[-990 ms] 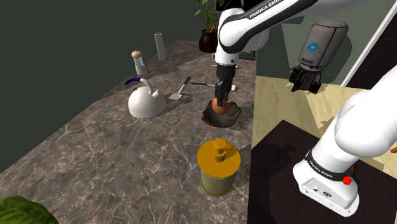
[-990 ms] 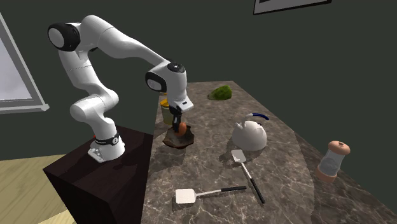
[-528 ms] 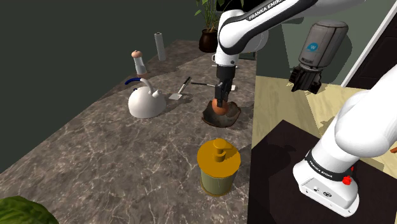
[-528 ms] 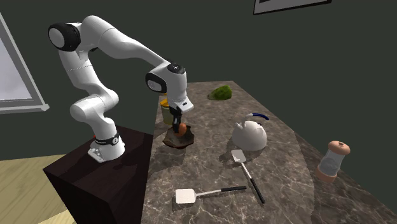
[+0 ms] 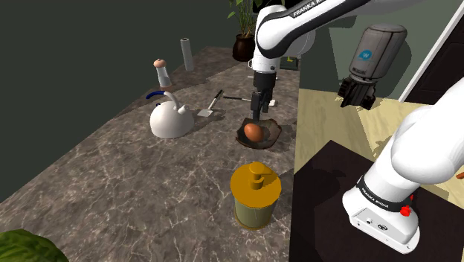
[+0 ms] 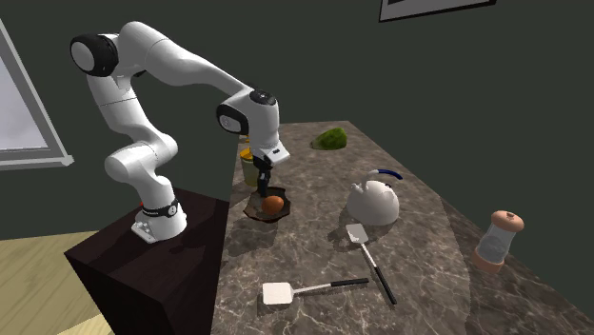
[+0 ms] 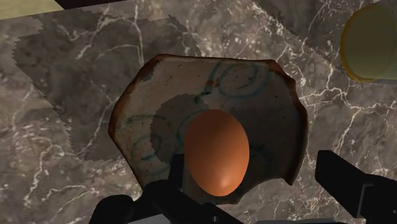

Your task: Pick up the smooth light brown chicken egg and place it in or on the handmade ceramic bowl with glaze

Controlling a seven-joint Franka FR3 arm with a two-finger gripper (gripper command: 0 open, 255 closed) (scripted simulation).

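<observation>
Egg (image 7: 216, 151) lying in the bowl (image 7: 130, 108), directly under the spread claw (image 7: 251, 162).
The claw's two black fingers stand apart a little above the egg, pinching nothing, and the egg lies open to them from above. It is smooth, orange-brown and oval. The bowl is shallow, with a ragged brown rim and a pale glazed inside marked with bluish swirls. Both rest on a dark, white-veined marble counter (image 5: 111, 171). Near the claw stands a squat jar (image 5: 255, 195) with a yellow lid. Farther off are a rounded white kettle (image 5: 169, 119) with a blue handle and two flat spatulas (image 6: 357, 232).
</observation>
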